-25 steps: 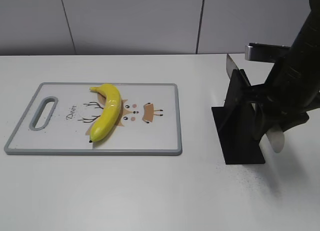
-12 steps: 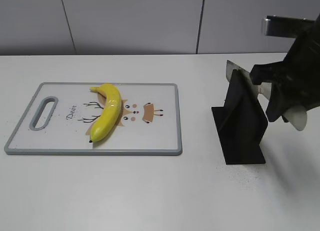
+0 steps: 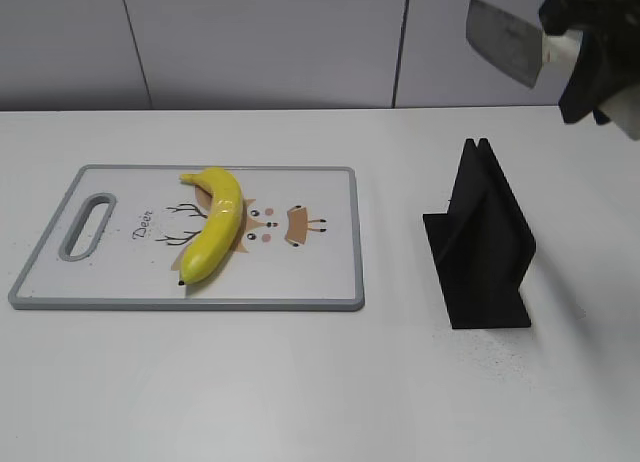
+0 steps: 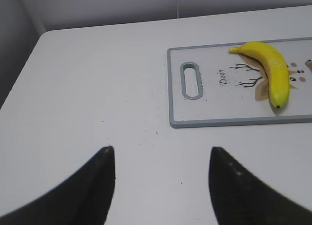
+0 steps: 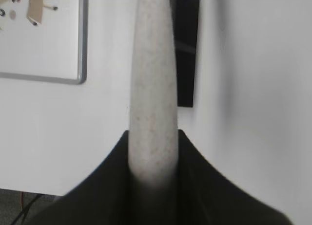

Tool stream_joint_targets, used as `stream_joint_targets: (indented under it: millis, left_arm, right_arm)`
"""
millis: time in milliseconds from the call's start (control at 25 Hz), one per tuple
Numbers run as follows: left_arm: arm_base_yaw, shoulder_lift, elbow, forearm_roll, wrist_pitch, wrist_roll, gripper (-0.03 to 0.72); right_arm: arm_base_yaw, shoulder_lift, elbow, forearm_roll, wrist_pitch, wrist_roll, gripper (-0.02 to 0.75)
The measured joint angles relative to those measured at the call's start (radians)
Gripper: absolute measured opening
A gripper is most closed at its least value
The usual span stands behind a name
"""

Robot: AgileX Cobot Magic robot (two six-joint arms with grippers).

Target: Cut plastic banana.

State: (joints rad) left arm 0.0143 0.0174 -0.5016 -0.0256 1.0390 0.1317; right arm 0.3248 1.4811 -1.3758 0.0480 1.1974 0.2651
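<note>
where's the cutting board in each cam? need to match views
Exterior: cutting board lies left of centre on the table, handle slot at its left end, plastic banana on it.
Left wrist: upper right, running off the right edge, slot at its left end, banana on it.
Right wrist: only a corner at top left, behind the knife handle in the right gripper.
Shared landmark: the board's grey rim and deer print.

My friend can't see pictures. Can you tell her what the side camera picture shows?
The right end effector holds a knife high above a black knife stand. To the left, a yellow plastic banana lies uncut on a white cutting board.
</note>
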Motion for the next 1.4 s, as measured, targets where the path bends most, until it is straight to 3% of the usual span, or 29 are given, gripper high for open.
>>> stream_joint_targets:
  millis: [240,600,880,1120,1400]
  left_arm:
    - [0.0,0.0,0.0,0.0,0.0,0.0,0.584]
    - [-0.001,0.006,-0.015,-0.007,0.007,0.0,0.584]
    - [-0.004,0.183,-0.212,-0.032,0.008,0.067,0.584]
    - [-0.034,0.451,-0.359,-0.103,-0.064,0.196,0.589]
    - [-0.15,0.783,-0.598,-0.132,-0.087,0.337,0.591]
  right_arm:
    - [0.0,-0.004,-0.101,-0.001,0.003,0.0,0.182]
    - [0.0,-0.041,-0.111,-0.002,0.008,-0.026,0.182]
    - [0.0,-0.047,-0.111,0.004,0.01,-0.052,0.182]
    - [0.0,-0.046,-0.111,0.013,0.01,-0.125,0.182]
    - [0.0,0.0,-0.117,0.016,0.011,-0.243,0.182]
